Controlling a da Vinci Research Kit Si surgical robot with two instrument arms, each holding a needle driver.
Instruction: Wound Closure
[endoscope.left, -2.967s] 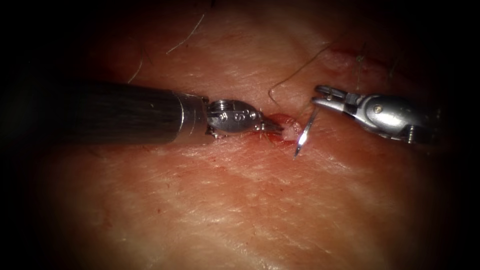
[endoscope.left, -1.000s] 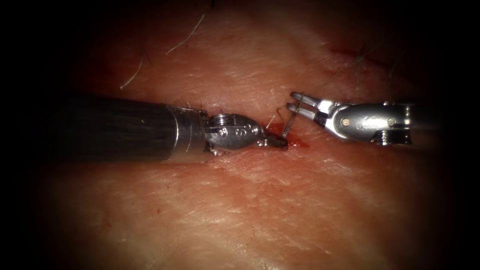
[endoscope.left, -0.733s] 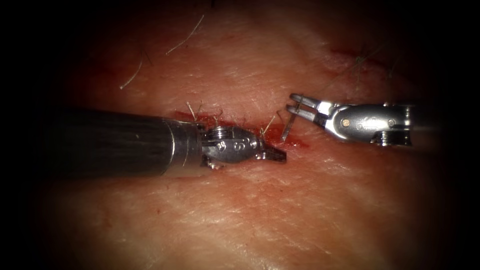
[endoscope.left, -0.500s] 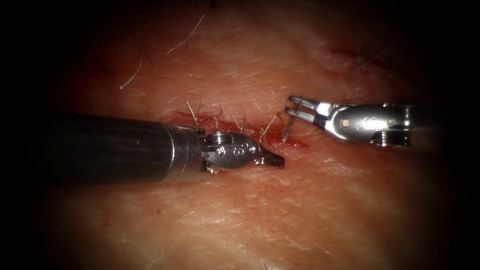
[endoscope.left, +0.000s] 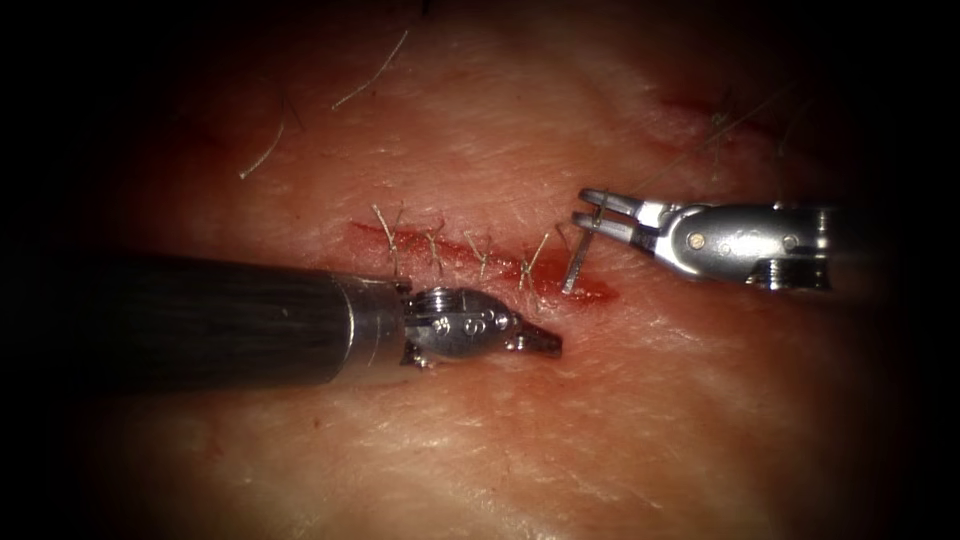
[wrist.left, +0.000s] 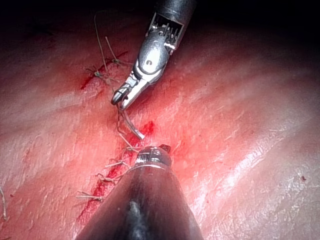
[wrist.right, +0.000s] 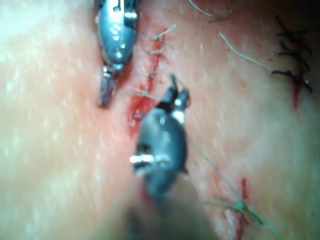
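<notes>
The cut (endoscope.left: 470, 250) runs across the tissue (endoscope.left: 480, 430) with several thread stitches (endoscope.left: 435, 248) over its left part and red fluid at its right end. My right tool (endoscope.left: 590, 210) is shut on the curved needle (endoscope.left: 575, 262) near its rear end. The needle slants down, its tip in the tissue at the cut's right end. Thin thread (endoscope.left: 700, 146) trails up and to the right. My left tool (endoscope.left: 545, 343) lies just below the cut, jaws shut and holding nothing. The left wrist view shows the right tool (wrist.left: 124, 98) gripping the needle (wrist.left: 131, 125) above my left tool (wrist.left: 152, 155).
Loose thread ends (endoscope.left: 375, 70) lie on the tissue at the far left. In the right wrist view, an older cut closed with dark thread (wrist.right: 295, 55) and another stitched cut (wrist.right: 241, 200) lie beside the right tool (wrist.right: 175, 95); the left tool (wrist.right: 106, 87) is alongside.
The right tool moved left and set the needle tip into the tissue. The left tool let go of the cut's edge and slid down, uncovering the stitches.
</notes>
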